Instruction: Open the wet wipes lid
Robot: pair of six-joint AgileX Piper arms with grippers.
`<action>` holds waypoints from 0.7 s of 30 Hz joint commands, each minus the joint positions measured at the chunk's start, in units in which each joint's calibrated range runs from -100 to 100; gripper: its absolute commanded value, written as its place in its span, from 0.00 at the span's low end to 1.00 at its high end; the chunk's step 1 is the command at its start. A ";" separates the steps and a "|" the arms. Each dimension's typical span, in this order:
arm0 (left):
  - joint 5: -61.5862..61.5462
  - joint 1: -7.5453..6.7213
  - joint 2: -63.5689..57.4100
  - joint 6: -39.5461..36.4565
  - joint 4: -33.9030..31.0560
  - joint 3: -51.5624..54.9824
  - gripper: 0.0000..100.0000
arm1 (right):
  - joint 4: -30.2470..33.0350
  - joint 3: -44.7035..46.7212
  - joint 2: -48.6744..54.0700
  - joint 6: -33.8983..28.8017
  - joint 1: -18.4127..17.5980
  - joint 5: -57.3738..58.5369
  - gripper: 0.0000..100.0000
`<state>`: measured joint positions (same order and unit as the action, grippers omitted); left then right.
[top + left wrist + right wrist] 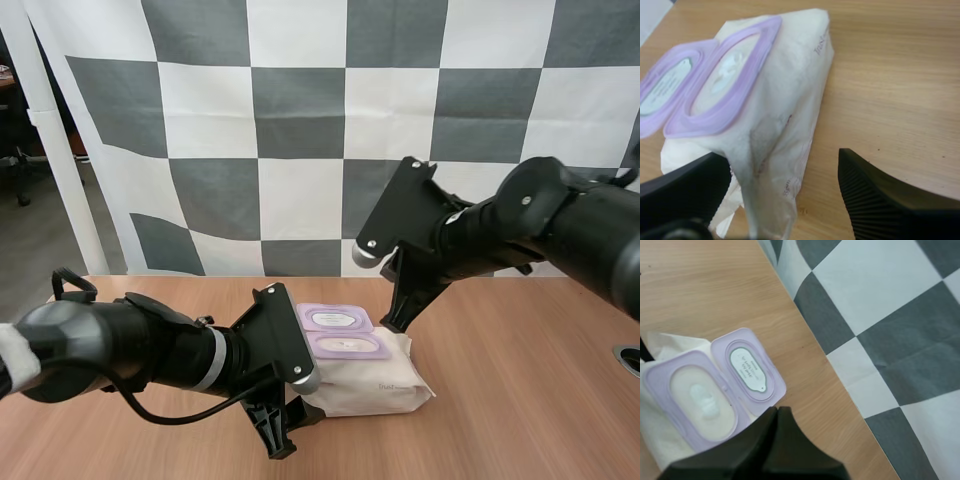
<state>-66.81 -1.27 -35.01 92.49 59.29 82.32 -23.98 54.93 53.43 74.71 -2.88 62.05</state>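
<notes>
The white wet wipes pack (375, 380) lies mid-table. Its purple lid (335, 319) is flipped open toward the back, beside the purple frame (347, 345). My left gripper (283, 422) is at the pack's near left end. In the left wrist view it (780, 160) stands open, and the pack's end (785, 100) lies between the fingers, close against one finger (690, 190). My right gripper (400, 305) hovers behind the pack's right side. In the right wrist view it (776, 412) is shut into one wedge on nothing, above the open lid (747, 367) and the exposed wipe (702, 400).
The wooden table (530, 400) has bare room to the right of the pack and in front of it. Its back edge (805, 335) runs just behind the open lid. A round hole (630, 358) sits at the far right edge.
</notes>
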 commanded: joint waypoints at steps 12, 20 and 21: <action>-25.97 -0.01 -42.97 -20.98 -12.97 -14.66 1.00 | 1.63 0.00 36.59 -18.30 -0.03 4.52 0.00; -26.14 -0.01 -58.97 -30.81 -13.85 -22.11 0.29 | 1.19 0.00 36.59 -22.43 -0.03 3.06 0.00; -23.54 -0.01 -60.68 -32.43 -13.69 -22.14 0.11 | 1.19 0.00 36.59 -23.12 -0.03 3.06 0.00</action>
<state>-93.83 -1.27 -75.75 64.35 45.49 60.39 -22.78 54.93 89.96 52.93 -2.88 65.21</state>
